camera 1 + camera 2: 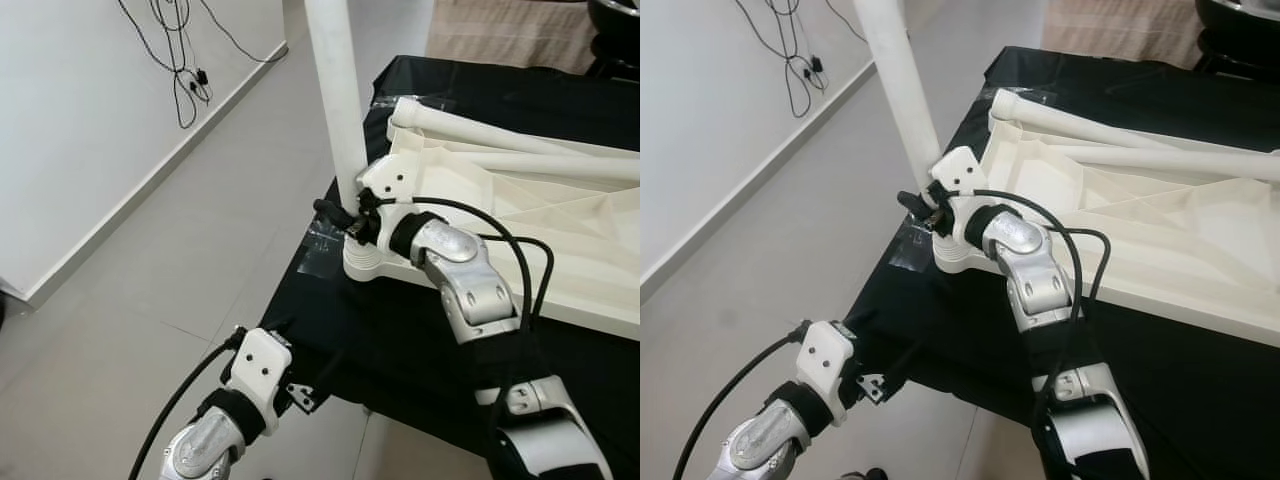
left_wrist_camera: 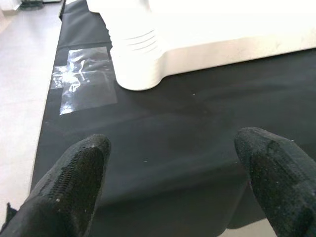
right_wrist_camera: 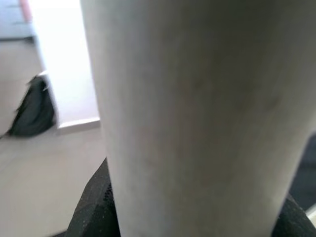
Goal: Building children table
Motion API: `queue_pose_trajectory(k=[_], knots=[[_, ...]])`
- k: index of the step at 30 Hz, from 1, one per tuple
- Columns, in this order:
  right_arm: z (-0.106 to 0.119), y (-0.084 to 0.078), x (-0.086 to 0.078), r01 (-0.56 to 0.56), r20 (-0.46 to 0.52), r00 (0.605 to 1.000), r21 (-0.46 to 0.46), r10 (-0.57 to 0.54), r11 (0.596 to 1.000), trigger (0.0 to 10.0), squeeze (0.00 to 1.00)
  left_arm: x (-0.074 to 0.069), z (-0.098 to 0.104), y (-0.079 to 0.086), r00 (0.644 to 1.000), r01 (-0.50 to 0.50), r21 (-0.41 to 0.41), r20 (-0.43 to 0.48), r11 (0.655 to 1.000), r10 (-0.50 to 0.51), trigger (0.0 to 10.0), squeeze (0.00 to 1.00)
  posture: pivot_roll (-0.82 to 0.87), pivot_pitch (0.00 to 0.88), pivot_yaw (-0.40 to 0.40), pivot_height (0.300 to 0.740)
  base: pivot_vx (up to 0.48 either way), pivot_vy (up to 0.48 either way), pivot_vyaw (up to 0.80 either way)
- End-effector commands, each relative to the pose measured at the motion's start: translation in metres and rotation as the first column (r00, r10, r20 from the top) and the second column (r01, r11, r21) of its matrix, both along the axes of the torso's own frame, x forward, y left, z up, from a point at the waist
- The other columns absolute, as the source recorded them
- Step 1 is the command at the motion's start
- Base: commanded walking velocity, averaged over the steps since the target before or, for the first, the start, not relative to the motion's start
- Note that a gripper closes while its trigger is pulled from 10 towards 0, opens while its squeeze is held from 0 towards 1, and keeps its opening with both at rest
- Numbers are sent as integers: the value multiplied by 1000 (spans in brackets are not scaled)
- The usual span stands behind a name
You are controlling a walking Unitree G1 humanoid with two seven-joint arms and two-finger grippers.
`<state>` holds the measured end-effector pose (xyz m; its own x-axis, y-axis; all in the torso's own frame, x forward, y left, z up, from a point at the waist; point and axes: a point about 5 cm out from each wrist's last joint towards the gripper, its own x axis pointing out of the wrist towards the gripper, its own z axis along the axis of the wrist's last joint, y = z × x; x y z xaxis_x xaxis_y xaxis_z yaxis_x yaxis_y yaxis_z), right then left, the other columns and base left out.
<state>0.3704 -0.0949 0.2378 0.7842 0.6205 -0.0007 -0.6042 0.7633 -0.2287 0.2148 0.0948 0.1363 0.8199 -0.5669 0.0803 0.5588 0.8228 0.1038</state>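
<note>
The white children's table top (image 1: 570, 240) lies upside down on a black-covered table (image 1: 400, 340). One white leg (image 1: 335, 90) stands upright in the near-left corner socket (image 1: 370, 262). My right gripper (image 1: 345, 213) is shut on this leg just above the socket; in the right wrist view the leg (image 3: 197, 98) sits between the two black fingers (image 3: 94, 207). My left gripper (image 2: 173, 145) is open, low at the near edge of the black cloth, facing the corner socket (image 2: 138, 64) with nothing between its fingers.
Two more white legs (image 1: 520, 145) lie across the upturned top. Clear tape (image 2: 84, 79) holds the cloth near the corner. Tiled floor (image 1: 170, 260) lies left of the table, with cables (image 1: 180, 60) hanging on the white wall. A dark bag (image 3: 34, 113) sits on the floor.
</note>
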Motion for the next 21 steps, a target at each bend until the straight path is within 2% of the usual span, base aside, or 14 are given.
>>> queue_pose_trajectory(k=[1,2,3,4,5,6,7,8,10,14,15,17,21], knots=[[-48,-15,7,239,-208,950,6,-233,971,10000,0,-2,-6,1,1000,-5,15,-19,1000,5,10000,0,66,218,5,740,0,0,0],[-59,-21,5,404,-243,891,42,-383,914,10000,0,-2,-6,1,1000,-7,13,-18,1000,8,10000,0,63,221,-1,740,0,0,0],[-59,-21,5,404,-243,891,42,-383,914,10000,0,-2,-6,1,1000,-7,13,-18,1000,8,10000,0,63,221,-1,740,0,0,0],[-70,-23,-1,504,-276,837,56,-472,862,10000,0,-2,-6,1,1000,-9,12,-18,1000,9,10000,0,63,221,-1,740,0,0,0],[-81,-16,-14,547,-286,810,57,-511,835,10000,0,-2,-6,2,1000,-11,10,-17,1000,12,10000,0,61,223,-3,740,0,0,0],[-81,-16,-14,547,-286,810,57,-511,835,10000,0,-2,-6,2,1000,-11,10,-17,1000,12,10000,0,61,223,-3,740,0,0,0],[-90,-7,-26,556,-297,803,61,-517,829,10000,0,-2,-6,2,1000,-13,8,-17,1000,13,10000,0,58,223,-2,740,0,0,0],[-90,-7,-26,556,-297,803,61,-517,829,10000,0,-2,-6,2,1000,-13,8,-17,1000,13,10000,0,58,223,-2,740,0,0,0],[-99,12,-41,552,-313,804,77,-506,830,10000,0,-1,-6,2,1000,-16,6,-16,1000,16,10000,0,62,221,-1,740,0,0,0],[-99,19,-43,549,-302,809,83,-504,831,10000,0,0,-6,2,1000,-18,7,-14,1000,18,10000,0,64,218,-1,740,0,0,0],[-96,26,-39,550,-290,814,104,-503,829,10000,0,1,-7,2,1000,-21,8,-12,1000,21,10000,0,65,210,0,740,0,0,0],[-94,27,-37,553,-287,813,111,-506,826,10000,0,1,-7,2,1000,-21,8,-11,1000,21,10000,0,65,210,0,740,0,0,0],[-88,25,-31,581,-308,798,171,-517,795,10000,0,2,-7,2,1000,-23,8,-9,1000,23,10000,0,64,210,-2,740,0,0,0]])
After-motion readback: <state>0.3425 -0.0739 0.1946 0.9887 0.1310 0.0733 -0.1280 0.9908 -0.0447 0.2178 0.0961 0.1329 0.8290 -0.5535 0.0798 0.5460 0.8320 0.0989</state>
